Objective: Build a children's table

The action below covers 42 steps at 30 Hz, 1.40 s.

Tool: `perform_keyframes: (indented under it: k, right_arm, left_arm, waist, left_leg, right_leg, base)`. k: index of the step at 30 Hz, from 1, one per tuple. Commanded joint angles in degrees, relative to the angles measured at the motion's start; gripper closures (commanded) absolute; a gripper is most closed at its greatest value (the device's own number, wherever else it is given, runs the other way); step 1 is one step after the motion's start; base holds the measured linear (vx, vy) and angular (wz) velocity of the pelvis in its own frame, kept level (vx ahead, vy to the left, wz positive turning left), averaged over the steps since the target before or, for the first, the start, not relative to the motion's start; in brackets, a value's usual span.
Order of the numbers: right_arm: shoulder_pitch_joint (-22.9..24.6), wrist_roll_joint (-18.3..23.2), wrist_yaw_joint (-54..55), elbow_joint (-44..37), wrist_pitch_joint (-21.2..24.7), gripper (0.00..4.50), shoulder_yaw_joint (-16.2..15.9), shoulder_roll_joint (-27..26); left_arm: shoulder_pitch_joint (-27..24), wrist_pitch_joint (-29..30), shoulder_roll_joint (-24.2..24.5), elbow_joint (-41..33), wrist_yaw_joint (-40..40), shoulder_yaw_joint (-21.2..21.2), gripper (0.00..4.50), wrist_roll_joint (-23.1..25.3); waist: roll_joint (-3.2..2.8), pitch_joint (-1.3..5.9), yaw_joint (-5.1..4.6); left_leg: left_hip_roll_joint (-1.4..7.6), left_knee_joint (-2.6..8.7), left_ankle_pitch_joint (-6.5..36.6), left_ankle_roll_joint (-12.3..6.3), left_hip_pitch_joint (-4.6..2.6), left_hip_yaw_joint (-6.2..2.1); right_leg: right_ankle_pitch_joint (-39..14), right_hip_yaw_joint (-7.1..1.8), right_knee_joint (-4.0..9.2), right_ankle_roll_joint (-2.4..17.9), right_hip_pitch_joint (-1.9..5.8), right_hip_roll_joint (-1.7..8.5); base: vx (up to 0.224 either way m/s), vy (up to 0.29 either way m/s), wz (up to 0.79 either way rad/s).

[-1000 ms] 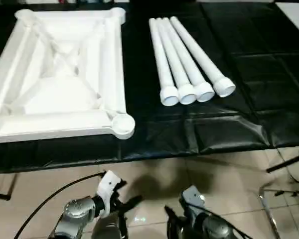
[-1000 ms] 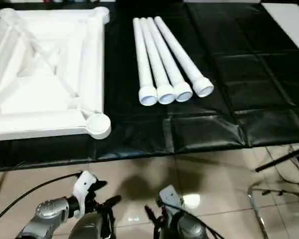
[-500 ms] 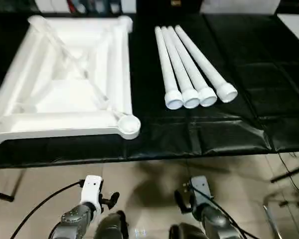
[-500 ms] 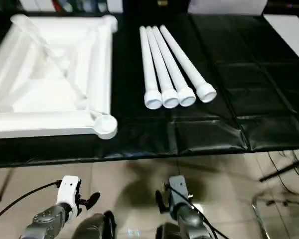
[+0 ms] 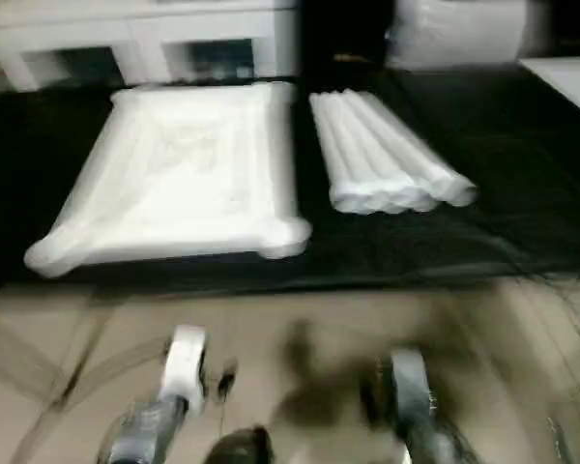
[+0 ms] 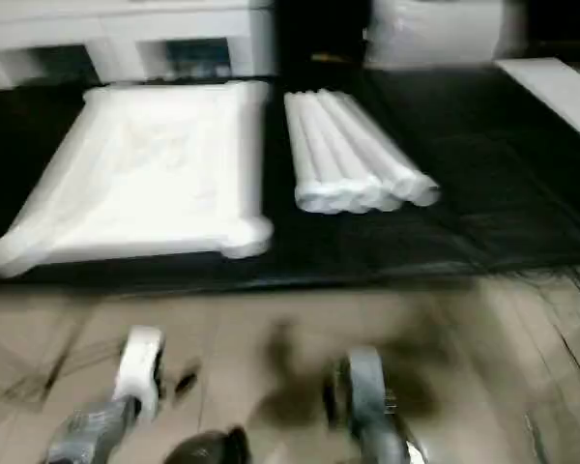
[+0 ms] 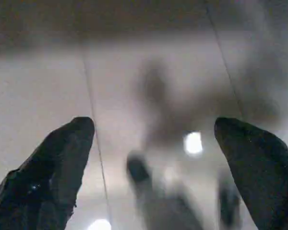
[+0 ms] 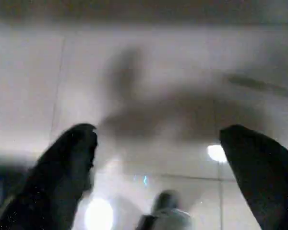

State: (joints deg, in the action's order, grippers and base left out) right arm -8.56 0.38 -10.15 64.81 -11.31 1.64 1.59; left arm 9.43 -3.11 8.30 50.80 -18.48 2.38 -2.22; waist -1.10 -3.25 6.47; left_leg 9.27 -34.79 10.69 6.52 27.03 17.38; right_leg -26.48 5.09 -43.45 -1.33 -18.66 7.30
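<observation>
Table top (image 5: pixel 188 179) and four legs (image 5: pixel 387 155) on black mat, well beyond both grippers' empty, spread fingers (image 7: pixel 53 163).

A black cloth (image 5: pixel 522 184) covers the work surface; behind it stands white furniture (image 5: pixel 145 43), below is a glossy beige tiled floor (image 5: pixel 300 319).

The white plastic rectangular table top (image 5: pixel 184 184) and the four white tubular legs (image 5: pixel 387 155) just beside it were a plain, unpatterned white. The bench (image 5: pixel 522 174) under them was covered in glossy black. The tiled floor (image 5: pixel 300 309) was beige with thin dark grout lines and pale glints. The left pincer (image 7: pixel 153 129) and the right pincer (image 8: pixel 158 134) had black fingers, spread wide. The forearms were silver-grey, the left with a white part (image 5: pixel 186 362).
</observation>
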Motion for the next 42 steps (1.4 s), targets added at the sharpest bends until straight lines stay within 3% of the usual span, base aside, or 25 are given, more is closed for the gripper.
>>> perform_keyframes:
  k: [1, 2, 3, 4, 5, 6, 7, 8, 9, 10, 11, 12, 13, 15, 17, 18, 19, 23, 25, 27, 29, 33, 35, 37, 42]
  right_arm:
    - [0.6, -0.6, -4.0, -5.2, -2.5, 0.00, -2.1, 0.3]
    - [0.8, -1.1, -4.2, -5.8, -2.8, 0.00, -2.7, 0.5]
    - [1.4, -1.9, -4.5, -7.5, -3.2, 0.00, -3.8, 1.0]
    - [2.4, -1.8, -5.3, -10.3, -3.3, 0.00, -4.3, 1.2]
    - [3.4, -1.3, -6.0, -12.7, -3.5, 0.00, -4.5, 1.3]
    - [4.9, -0.8, -6.7, -17.1, -2.7, 0.00, -4.9, 1.7]
    - [6.4, -0.3, -7.5, -21.4, -2.0, 0.00, -5.4, 2.3]
    - [7.9, 0.7, -8.6, -25.5, -1.4, 0.00, -5.5, 2.8]
    - [9.1, 1.8, -10.0, -28.5, -0.8, 0.00, -5.4, 3.0]
    - [10.5, 1.7, -10.9, -32.0, 0.4, 0.00, -5.5, 3.7]
    - [12.3, 1.3, -13.1, -36.3, 1.8, 0.00, -6.7, 5.1]
    - [14.2, 2.8, -16.5, -40.5, 3.9, 0.00, -7.9, 6.1]
    - [14.9, 2.8, -16.7, -42.0, 4.0, 0.00, -8.1, 6.4]
    - [18.2, 4.8, -17.7, -49.1, 5.9, 0.00, -8.8, 7.0]
    - [21.4, 7.5, -18.3, -57.1, 8.2, 0.00, -9.3, 7.5]
    - [21.6, 7.7, -18.4, -57.5, 8.3, 0.00, -9.3, 7.6]
    - [24.8, 11.5, -19.5, -66.6, 10.2, 0.00, -10.0, 8.7]
    - [27.3, 11.7, -18.1, -74.9, 11.7, 0.00, -9.1, 9.0]
    - [27.3, 12.0, -16.2, -77.1, 13.2, 0.00, -7.5, 8.2]
    - [25.7, 14.2, -12.9, -81.9, 17.9, 0.00, -4.8, 7.2]
    - [23.0, 16.1, -11.4, -86.7, 21.7, 0.00, -4.7, 7.6]
    - [21.4, 14.5, -11.5, -87.4, 20.1, 0.00, -6.0, 8.1]
    - [21.3, 14.4, -11.5, -87.8, 20.4, 0.00, -6.0, 8.1]
    - [19.6, 13.7, -10.5, -87.8, 21.6, 0.00, -5.1, 7.9]
    - [16.8, 13.1, -8.3, -88.5, 24.7, 0.00, -4.4, 8.1]
  left_arm:
    - [-2.0, -1.3, -0.2, 2.6, -1.2, -0.1, 0.03, -0.1]
    - [-2.0, -1.9, -0.3, 2.6, -1.3, -0.1, 0.03, -0.1]
    - [-2.0, -2.9, -0.5, 2.9, -2.1, 0.1, 0.03, -0.5]
    - [-1.8, -4.3, -0.6, 3.4, -3.4, 0.0, 0.03, -0.8]
    - [-1.8, -5.4, -0.6, 3.6, -4.0, -0.1, 0.03, -0.7]
    - [-1.7, -7.3, -0.7, 3.8, -4.8, -0.3, 0.03, -0.7]
    - [-1.6, -9.1, -0.9, 4.2, -5.7, -0.1, 0.03, -1.1]
    - [-1.6, -10.7, -1.2, 4.5, -6.3, 0.1, 0.03, -1.5]
    - [-1.6, -11.9, -1.5, 4.8, -7.0, 0.4, 0.03, -2.1]
    - [-1.5, -13.3, -1.9, 5.3, -8.2, 0.8, 0.03, -2.7]
    - [-1.4, -15.0, -2.3, 5.8, -9.1, 1.1, 0.03, -3.2]
    - [-1.3, -16.4, -2.6, 6.4, -9.7, 1.4, 0.03, -3.5]
    - [-1.2, -16.8, -2.6, 6.6, -10.0, 1.4, 0.03, -3.5]
    - [-0.9, -18.5, -2.6, 7.4, -11.2, 1.1, 0.03, -3.2]
    - [-0.7, -20.6, -2.6, 8.1, -12.4, 0.8, 0.03, -2.9]
    - [-0.7, -20.7, -2.6, 8.2, -12.5, 0.8, 0.03, -2.9]
    - [-0.7, -23.9, -3.1, 9.0, -13.4, 1.8, 0.03, -4.1]
    - [-0.4, -27.5, -3.8, 10.4, -15.1, 3.5, 0.03, -5.9]
    - [-0.2, -28.8, -3.7, 10.8, -15.2, 3.4, 0.03, -5.7]
    - [0.3, -31.3, -3.7, 11.5, -16.0, 3.7, 0.03, -5.9]
    - [1.4, -34.0, -3.3, 12.7, -18.9, 3.5, 0.03, -5.8]
    - [2.6, -34.3, -1.8, 13.7, -20.5, 1.4, 0.03, -3.5]
    - [2.9, -34.6, -1.6, 14.0, -20.8, 1.2, 0.03, -3.2]
    - [3.6, -34.6, -1.2, 14.9, -20.8, 1.4, 0.03, -2.9]
    - [4.8, -36.1, 0.2, 16.4, -18.4, 0.2, 0.03, -0.2]
  waist:
    - [-0.76, 0.78, 0.51]
    - [-1.93, -1.20, -0.15]
    - [-1.84, -0.83, -0.08]
    - [-3.76, 0.43, -0.04]
    - [-4.97, 1.37, -1.23]
    - [-6.18, 2.40, -1.73]
    - [-5.26, 2.81, -2.30]
    - [-4.74, 3.00, -2.10]
    - [-3.80, 3.11, -2.50]
    - [-3.42, 3.06, -2.55]
    - [-3.21, 2.89, -2.52]
    - [-3.23, 2.67, -2.53]
    - [-3.26, 2.40, -2.82]
    - [-2.82, 1.94, -3.55]
    - [-2.49, 1.97, -4.03]
    - [-2.24, 2.03, -4.05]
    - [-2.50, 1.98, -4.12]
    - [-2.34, 2.14, -3.85]
    - [-2.45, 2.50, -3.71]
    - [-2.29, 2.62, -3.54]
    - [-2.01, 3.12, -3.35]
    - [-2.35, 3.46, -2.85]
    - [-2.07, 3.52, -2.82]
    - [-1.75, 3.59, -2.71]
    - [-2.08, 3.59, -2.67]
  left_leg:
    - [-0.48, -6.08, 1.8, -3.95, -5.35, -10.15]
    - [-0.13, -9.19, -1.5, -5.50, -1.70, -14.58]
    - [0.94, -4.19, 1.2, -2.91, -2.67, -14.71]
    - [3.05, 0.53, 7.4, -1.76, -5.16, -15.05]
    - [7.13, 4.12, 18.8, -4.47, -7.88, -17.08]
    - [6.38, 4.44, 13.9, -10.36, -7.99, -17.00]
    - [5.84, 3.93, 7.4, -14.36, -7.64, -16.77]
    - [4.89, 2.73, -3.7, -21.50, -6.97, -16.17]
    - [4.96, 2.22, -9.9, -26.26, -6.25, -15.79]
    - [4.59, 2.23, -10.5, -26.81, -5.41, -15.31]
    - [3.67, 2.26, -9.2, -26.04, -4.40, -14.31]
    - [3.95, 2.91, -2.3, -23.76, -4.39, -13.86]
    - [4.05, 3.54, 2.0, -22.23, -4.30, -13.75]
    - [4.16, 5.10, 14.6, -16.52, -4.33, -13.50]
    - [4.00, 5.54, 18.9, -13.16, -4.34, -13.23]
    - [3.98, 5.59, 19.0, -12.44, -4.46, -13.07]
    - [3.96, 5.67, 19.0, -12.11, -4.55, -12.96]
    - [4.39, 5.90, 17.4, -11.42, -4.62, -12.21]
    - [4.35, 5.85, 15.9, -11.27, -4.84, -12.19]
    - [4.26, 5.80, 14.7, -11.62, -4.90, -12.28]
    - [4.19, 5.47, 12.4, -12.04, -4.95, -12.30]
    - [4.21, 5.20, 12.0, -10.80, -5.38, -12.01]
    - [4.11, 5.20, 12.5, -9.80, -5.36, -11.90]
    - [4.07, 5.26, 13.5, -9.24, -5.36, -11.78]
    - [4.09, 5.64, 14.9, -7.12, -5.52, -11.73]
  right_leg:
    - [-38.8, -8.90, 17.80, 6.9, -2.99, 6.66]
    - [-35.6, -7.97, 16.42, 13.8, 1.20, 8.76]
    - [-24.4, -4.20, 13.82, 13.0, 1.69, 4.01]
    - [-16.8, -3.18, 11.53, 14.1, 0.87, 0.56]
    - [-0.7, -4.00, 7.82, 15.0, -0.50, -0.83]
    - [13.0, -3.34, 7.35, 14.6, 0.21, -0.74]
    - [18.6, -2.95, 7.29, 14.1, 0.70, -0.61]
    - [24.8, -2.59, 7.59, 12.3, 0.96, -0.27]
    - [28.0, -3.18, 7.84, 11.2, 1.05, 1.01]
    - [28.6, -3.26, 8.20, 10.7, 1.52, 1.52]
    - [29.0, -3.11, 9.07, 9.8, 2.05, 2.08]
    - [25.5, -3.03, 9.79, 10.1, 2.01, 2.37]
    - [23.0, -3.05, 10.14, 10.5, 2.04, 2.38]
    - [16.5, -3.48, 11.15, 12.0, 2.14, 2.29]
    - [12.9, -3.70, 11.62, 12.3, 2.07, 2.45]
    - [12.5, -3.97, 11.98, 12.1, 2.03, 2.52]
    - [12.3, -4.09, 12.05, 12.2, 1.83, 2.58]
    - [14.4, -4.01, 12.06, 11.2, 1.44, 2.38]
    - [17.4, -3.96, 11.74, 10.9, 1.36, 2.16]
    - [21.0, -3.98, 11.58, 10.3, 1.33, 2.23]
    - [24.7, -3.92, 11.24, 9.3, 1.66, 2.11]
    - [28.8, -3.96, 10.97, 6.8, 1.11, 2.15]
    - [29.8, -3.96, 10.88, 6.4, 1.21, 2.10]
    - [29.6, -3.97, 10.93, 5.9, 1.21, 2.15]
    - [26.0, -4.20, 11.04, 6.3, 1.04, 2.16]
  base:
    - [0.206, -0.223, 0.35]
    - [0.206, -0.223, 0.35]
    - [0.003, 0.114, -0.12]
    - [-0.056, 0.104, 0.11]
    - [-0.056, 0.104, 0.11]
    - [-0.067, 0.055, 0.19]
    - [-0.012, 0.073, -0.01]
    - [-0.012, 0.073, -0.01]
    - [-0.014, 0.082, -0.06]
    - [-0.032, 0.058, -0.08]
    - [-0.032, 0.058, -0.08]
    - [0.000, 0.000, 0.00]
    - [0.000, 0.000, 0.00]
    - [0.000, 0.000, 0.00]
    - [0.000, 0.000, 0.00]
    - [0.000, 0.000, 0.00]
    - [0.000, 0.000, 0.00]
    - [0.000, 0.000, 0.00]
    - [0.000, 0.000, 0.00]
    - [0.000, 0.000, 0.00]
    - [0.000, 0.000, 0.00]
    - [0.000, 0.000, 0.00]
    - [0.000, 0.000, 0.00]
    - [0.000, 0.000, 0.00]
    - [0.000, 0.000, 0.00]
